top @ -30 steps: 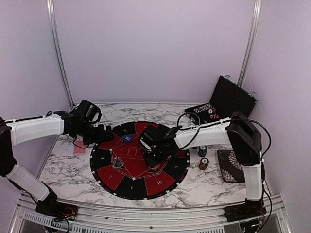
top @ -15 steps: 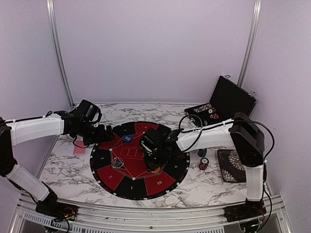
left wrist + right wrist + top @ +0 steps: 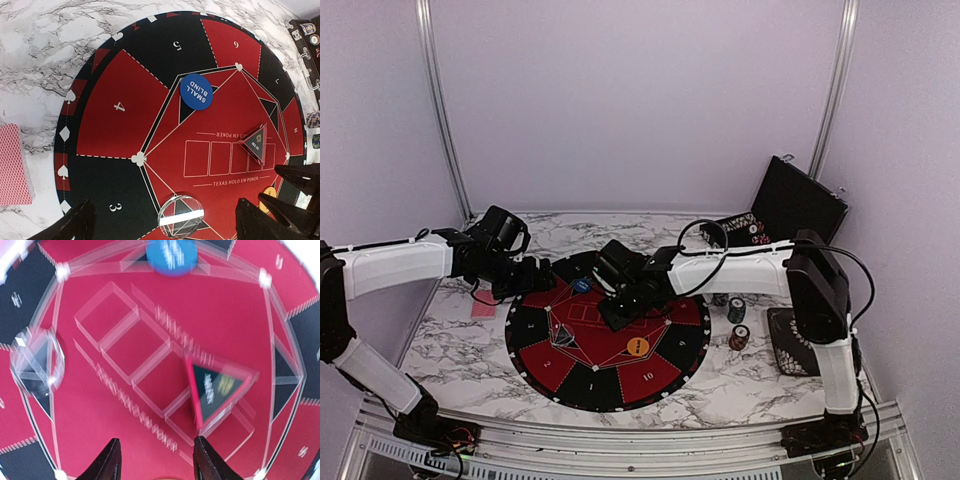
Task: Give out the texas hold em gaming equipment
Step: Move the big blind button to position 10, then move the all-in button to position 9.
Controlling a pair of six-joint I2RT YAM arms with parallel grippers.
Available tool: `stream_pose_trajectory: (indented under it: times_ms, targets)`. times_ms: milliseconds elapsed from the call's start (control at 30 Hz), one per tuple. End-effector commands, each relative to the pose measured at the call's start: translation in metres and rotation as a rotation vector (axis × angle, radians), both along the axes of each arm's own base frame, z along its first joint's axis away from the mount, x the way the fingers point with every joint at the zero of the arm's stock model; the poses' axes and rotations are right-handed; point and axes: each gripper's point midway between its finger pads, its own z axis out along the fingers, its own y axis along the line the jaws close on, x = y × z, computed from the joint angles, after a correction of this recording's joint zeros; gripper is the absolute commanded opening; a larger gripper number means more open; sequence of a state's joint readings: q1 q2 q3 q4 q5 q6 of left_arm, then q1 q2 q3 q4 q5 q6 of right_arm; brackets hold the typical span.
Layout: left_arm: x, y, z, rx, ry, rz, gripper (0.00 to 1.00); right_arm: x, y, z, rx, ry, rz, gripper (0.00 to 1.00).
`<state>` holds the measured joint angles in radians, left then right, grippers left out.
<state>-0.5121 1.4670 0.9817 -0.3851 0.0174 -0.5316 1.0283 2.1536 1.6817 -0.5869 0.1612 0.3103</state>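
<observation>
We see the orange disc (image 3: 637, 346) now lying free on the mat (image 3: 545, 350), near side; the right gripper (image 3: 620, 312) has let go and pulled back a little, jaws part open, empty. Left gripper (image 3: 538, 277) wide open, empty. Blue disc (image 3: 196, 91) already placed.

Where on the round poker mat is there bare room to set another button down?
Free: black wedge 3 and red wedge 4 on the mat, between the card deck and blue small-blind disc. Crowded: the centre, with the clear disc, triangular all-in marker, orange disc and right gripper.
</observation>
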Motion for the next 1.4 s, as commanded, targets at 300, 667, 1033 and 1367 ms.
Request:
stream_pose_trajectory:
  times_ms: [300,667,1033,1367]
  targets:
    - [0.011,-0.006,0.015,-0.020,-0.042,-0.017,0.99,0.055,0.024,0.002,0.053,-0.097,0.228,0.68]
    - [0.011,-0.008,0.015,-0.026,-0.039,-0.021,0.99,0.076,0.026,-0.023,0.016,-0.138,0.301,0.67]
    - [0.009,-0.007,0.012,-0.023,-0.032,-0.017,0.99,0.073,-0.010,-0.042,-0.060,-0.096,0.194,0.53]
    - [0.011,-0.008,0.010,-0.025,-0.024,-0.013,0.99,0.064,-0.047,-0.047,-0.071,-0.041,0.052,0.51]
